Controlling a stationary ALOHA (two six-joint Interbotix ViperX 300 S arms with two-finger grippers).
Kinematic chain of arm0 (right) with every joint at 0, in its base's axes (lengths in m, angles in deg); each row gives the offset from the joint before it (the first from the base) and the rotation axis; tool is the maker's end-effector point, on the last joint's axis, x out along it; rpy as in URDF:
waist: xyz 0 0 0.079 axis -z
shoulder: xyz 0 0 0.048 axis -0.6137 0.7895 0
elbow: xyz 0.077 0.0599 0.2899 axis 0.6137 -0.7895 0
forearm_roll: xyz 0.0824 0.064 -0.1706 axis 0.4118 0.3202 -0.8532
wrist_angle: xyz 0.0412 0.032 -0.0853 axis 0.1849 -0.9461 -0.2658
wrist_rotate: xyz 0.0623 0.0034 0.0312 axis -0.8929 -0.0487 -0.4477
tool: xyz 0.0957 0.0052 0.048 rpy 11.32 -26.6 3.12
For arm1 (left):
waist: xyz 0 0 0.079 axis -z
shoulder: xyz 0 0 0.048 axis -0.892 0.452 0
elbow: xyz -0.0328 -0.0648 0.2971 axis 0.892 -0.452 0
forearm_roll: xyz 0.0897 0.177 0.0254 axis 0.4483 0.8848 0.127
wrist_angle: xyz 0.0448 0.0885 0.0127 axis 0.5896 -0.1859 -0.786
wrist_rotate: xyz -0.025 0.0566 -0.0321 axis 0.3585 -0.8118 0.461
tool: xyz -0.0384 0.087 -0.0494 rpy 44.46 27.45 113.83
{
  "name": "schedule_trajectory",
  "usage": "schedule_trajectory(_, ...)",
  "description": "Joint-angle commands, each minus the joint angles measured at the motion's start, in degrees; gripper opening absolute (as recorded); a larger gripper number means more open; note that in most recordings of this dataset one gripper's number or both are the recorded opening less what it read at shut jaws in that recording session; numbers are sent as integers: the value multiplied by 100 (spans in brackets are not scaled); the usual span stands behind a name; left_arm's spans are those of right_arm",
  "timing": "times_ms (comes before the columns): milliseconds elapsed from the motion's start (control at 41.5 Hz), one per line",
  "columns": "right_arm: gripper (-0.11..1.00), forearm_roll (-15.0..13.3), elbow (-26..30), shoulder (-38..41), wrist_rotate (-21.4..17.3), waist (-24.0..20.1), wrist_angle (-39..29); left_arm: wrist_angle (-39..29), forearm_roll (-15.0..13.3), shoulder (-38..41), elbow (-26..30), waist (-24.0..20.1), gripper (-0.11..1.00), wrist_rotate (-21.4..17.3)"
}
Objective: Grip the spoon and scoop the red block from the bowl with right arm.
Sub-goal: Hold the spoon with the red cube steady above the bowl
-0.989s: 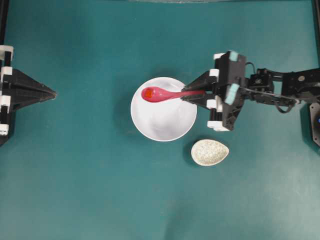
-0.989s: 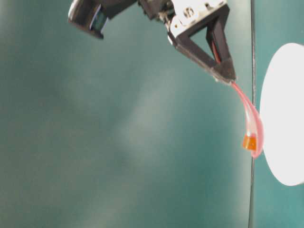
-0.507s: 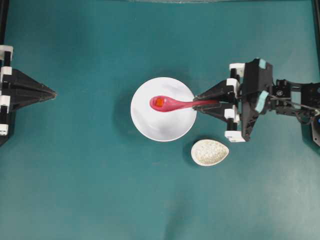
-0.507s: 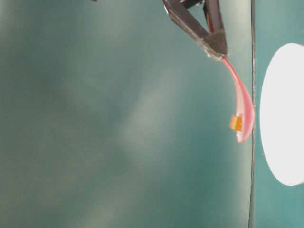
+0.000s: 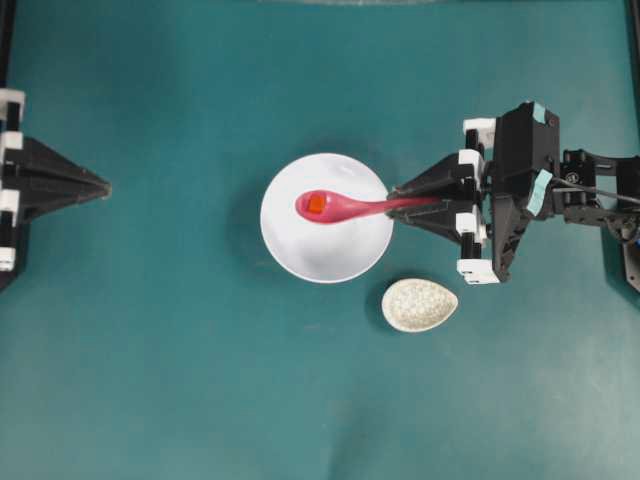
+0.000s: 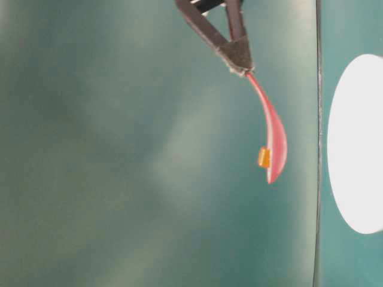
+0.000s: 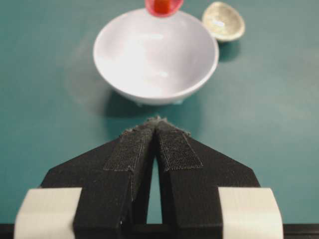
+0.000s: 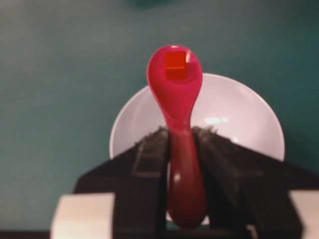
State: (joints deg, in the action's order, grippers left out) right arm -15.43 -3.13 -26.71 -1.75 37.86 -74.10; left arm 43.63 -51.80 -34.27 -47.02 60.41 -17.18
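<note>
- since a second ago the right gripper (image 5: 400,201) has pulled back toward its own side and lifted; in the table-level view the spoon (image 6: 270,140) now hangs clear of the bowl (image 6: 353,143), where before its scoop sat close against the white rim.
- your right gripper is clamped on the spoon's handle, the pads (image 8: 152,154) pressed against it on either side, with the handle end sticking out behind them.
- the red block (image 5: 315,205) sits in the scoop, toward its far tip, and the scoop hovers over the bowl's upper middle in the overhead view.
- your left gripper (image 7: 155,124) is closed with nothing between its pads, parked well apart from the bowl at the left edge.
- the risk, as i judge it: the block is loose and tiny in a glossy scoop. any roll of the wrist or a sharp stop could slide it off the tip. over the bowl it would only fall back in; past the rim it lands on the table.
- the handle is slick too, so it might pivot in the pads if you swing fast.
- the speckled dish (image 5: 419,304) lies just beside the bowl; keep the arm clear of it.
- hard to tell: the table-level view is blurred and cuts off most of the gripper, and the left wrist view shows only the scoop's tip at its top edge.
</note>
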Motion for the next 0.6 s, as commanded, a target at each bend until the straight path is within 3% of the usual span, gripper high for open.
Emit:
schedule_trajectory(0, 24, -9, 246, -167, -9, 9, -220, 18, 9, 26, 158, 0, 0, 9)
schedule_trajectory(579, 24, -18, 404, -290, -26, 193, -378, 18, 9, 26, 167, -9, 0, 26)
